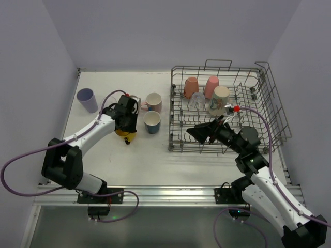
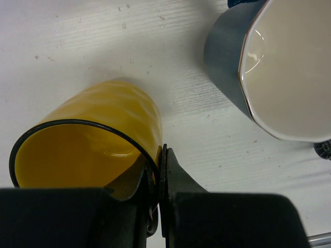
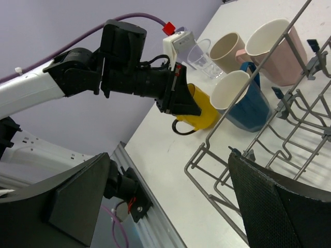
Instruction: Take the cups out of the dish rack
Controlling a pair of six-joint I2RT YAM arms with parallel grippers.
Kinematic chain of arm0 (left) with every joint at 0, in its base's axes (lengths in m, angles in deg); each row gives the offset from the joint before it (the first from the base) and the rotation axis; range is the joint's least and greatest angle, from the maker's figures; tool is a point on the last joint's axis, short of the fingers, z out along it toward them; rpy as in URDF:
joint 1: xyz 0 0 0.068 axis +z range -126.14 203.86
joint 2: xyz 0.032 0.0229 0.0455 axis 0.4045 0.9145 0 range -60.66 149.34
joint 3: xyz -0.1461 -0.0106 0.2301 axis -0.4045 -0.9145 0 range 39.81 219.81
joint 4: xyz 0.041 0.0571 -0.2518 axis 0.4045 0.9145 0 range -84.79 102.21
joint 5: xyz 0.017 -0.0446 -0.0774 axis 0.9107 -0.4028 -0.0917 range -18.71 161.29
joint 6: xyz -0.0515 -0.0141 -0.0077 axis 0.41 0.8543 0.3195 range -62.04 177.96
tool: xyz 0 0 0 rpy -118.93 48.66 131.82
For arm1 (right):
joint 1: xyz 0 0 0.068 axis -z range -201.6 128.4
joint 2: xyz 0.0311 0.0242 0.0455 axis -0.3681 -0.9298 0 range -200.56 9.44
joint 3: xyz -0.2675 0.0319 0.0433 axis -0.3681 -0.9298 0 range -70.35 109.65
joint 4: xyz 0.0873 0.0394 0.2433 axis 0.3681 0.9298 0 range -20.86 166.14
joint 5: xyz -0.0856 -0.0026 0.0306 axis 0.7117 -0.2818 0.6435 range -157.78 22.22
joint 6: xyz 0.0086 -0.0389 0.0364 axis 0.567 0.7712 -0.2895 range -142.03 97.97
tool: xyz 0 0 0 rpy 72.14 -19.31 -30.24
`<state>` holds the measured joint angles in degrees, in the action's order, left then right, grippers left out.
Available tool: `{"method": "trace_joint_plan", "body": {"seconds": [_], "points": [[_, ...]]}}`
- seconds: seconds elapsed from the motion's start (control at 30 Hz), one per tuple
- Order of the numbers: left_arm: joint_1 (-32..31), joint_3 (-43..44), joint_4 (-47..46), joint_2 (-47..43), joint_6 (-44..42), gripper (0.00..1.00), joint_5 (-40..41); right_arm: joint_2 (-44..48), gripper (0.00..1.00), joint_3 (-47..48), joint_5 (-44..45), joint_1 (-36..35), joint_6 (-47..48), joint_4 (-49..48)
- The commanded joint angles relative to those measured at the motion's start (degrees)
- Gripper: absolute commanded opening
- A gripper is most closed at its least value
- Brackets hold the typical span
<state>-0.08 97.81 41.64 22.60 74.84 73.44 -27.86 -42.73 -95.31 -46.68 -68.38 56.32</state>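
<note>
We pinch the tipped yellow cup [image 2: 108, 113] with our left hand [image 2: 161, 170]. Our empty, wide-open right hand [image 1: 199, 133] is nearer the pink cups [image 1: 211, 85] beyond it in the grey wire rack [image 1: 178, 137].

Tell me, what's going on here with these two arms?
Two robot arms are emptying cups from a wire rack onto the table. The left gripper is shut on the rim of a yellow cup, which is tilted beside a blue cup already set out, along with a pink mug and a lavender cup. The right gripper is open and empty above the rack's near left part. A salmon cup, a pink cup, a cream cup and a glass remain at the far side.
</note>
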Motion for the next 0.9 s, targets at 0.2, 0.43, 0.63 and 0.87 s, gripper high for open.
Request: {"method": "trace_joint_plan", "body": {"seconds": [0.2,0.43,0.63,0.87], "points": [[0.7,2.6,-5.7,2.6,-2.1,0.05,-0.4,-0.1,0.99,5.3,9.8,-0.1,9.2,12.6],[0.7,2.0,-7.4,2.5,-1.9,0.27,0.9,-1.1,0.99,10.9,20.1,-0.1,13.7,21.7],[0.7,0.9,-7.7,0.3,-2.5,0.41,0.6,-7.2,0.98,17.1,33.4,0.1,20.1,27.5],[0.6,0.1,-11.6,-9.9,-1.6,0.90,-5.4,-18.2,0.99,25.3,40.4,5.9,28.4,31.4]]}}
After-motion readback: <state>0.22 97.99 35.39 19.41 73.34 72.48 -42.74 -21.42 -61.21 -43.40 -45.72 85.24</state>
